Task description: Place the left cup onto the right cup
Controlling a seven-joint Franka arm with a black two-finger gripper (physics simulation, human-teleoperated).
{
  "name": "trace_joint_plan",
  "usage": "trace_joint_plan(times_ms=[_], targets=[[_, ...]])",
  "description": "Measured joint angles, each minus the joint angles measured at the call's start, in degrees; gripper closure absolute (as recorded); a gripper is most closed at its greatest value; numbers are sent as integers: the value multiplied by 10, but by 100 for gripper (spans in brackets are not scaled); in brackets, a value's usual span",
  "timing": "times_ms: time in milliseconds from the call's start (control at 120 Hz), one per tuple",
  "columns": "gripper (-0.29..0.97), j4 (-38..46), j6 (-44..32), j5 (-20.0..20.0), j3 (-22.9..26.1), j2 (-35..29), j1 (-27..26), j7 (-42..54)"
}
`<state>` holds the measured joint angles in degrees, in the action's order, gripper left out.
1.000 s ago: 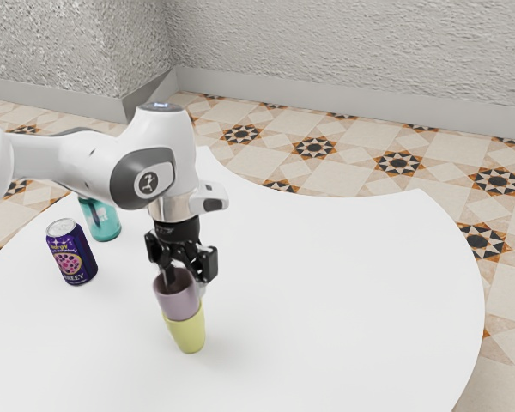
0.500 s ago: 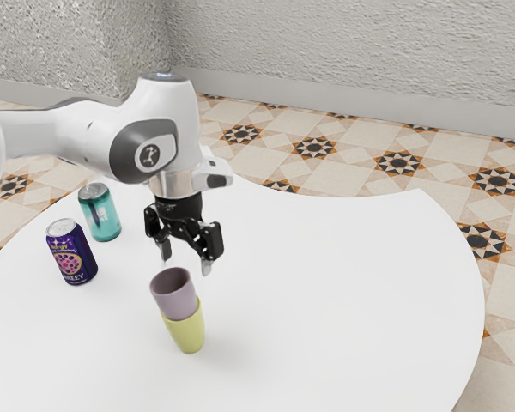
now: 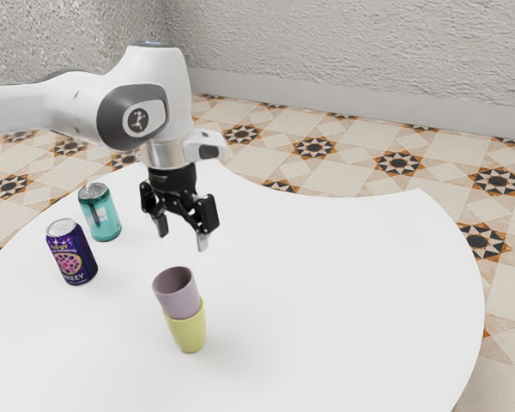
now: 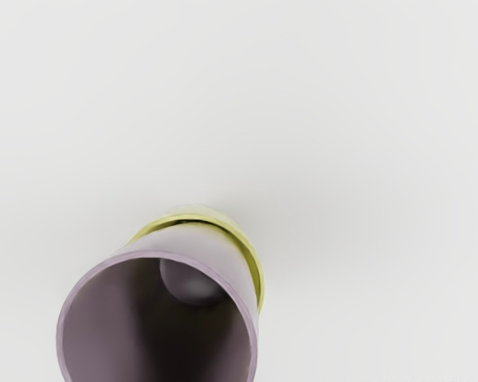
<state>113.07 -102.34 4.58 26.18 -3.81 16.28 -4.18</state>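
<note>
My pincer (image 3: 182, 238) hangs in the air above the yellow-green cup (image 3: 187, 330), a little toward the exterior view's left of it. Its two black fingers are spread apart with nothing between them, and it touches neither cup.

The mauve cup (image 3: 175, 292) sits nested in the mouth of the yellow-green cup, its own mouth upward. Its lower part is sunk inside and its upper part stands clear above the yellow-green rim. It leans slightly toward the exterior view's left. The yellow-green cup stands upright on the white table (image 3: 343, 283).

From my wrist camera I look down into the mauve cup (image 4: 155, 334): a round rim, a hollow inside, and the bottom showing as a small paler disc. The yellow-green cup (image 4: 253, 270) shows as a thin band hugging the mauve wall along one side. Bare white table (image 4: 319, 103) lies around them.

Two drink cans stand upright on the table, to the exterior view's left of the yellow-green cup and farther back. The purple can (image 3: 71, 251) is the nearer to it and the teal can (image 3: 99, 211) lies beyond, both well apart from the cup. The cans stand near each other without touching. Past the table's curved edge behind the yellow-green cup, patterned floor tiles (image 3: 395, 163) run to a rough grey wall (image 3: 369, 43).
</note>
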Motion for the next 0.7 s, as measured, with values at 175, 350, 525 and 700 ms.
trace_joint_plan(times_ms=[175, 350, 525, 700], targets=[[0, -50, 23, -25, -84, 24, -80, 11], [0, -82, 43, -46, -136, 35, -129, 20], [0, -103, 51, -71, -155, 38, -144, 27], [0, -113, 56, -79, -164, 38, -147, 32]])
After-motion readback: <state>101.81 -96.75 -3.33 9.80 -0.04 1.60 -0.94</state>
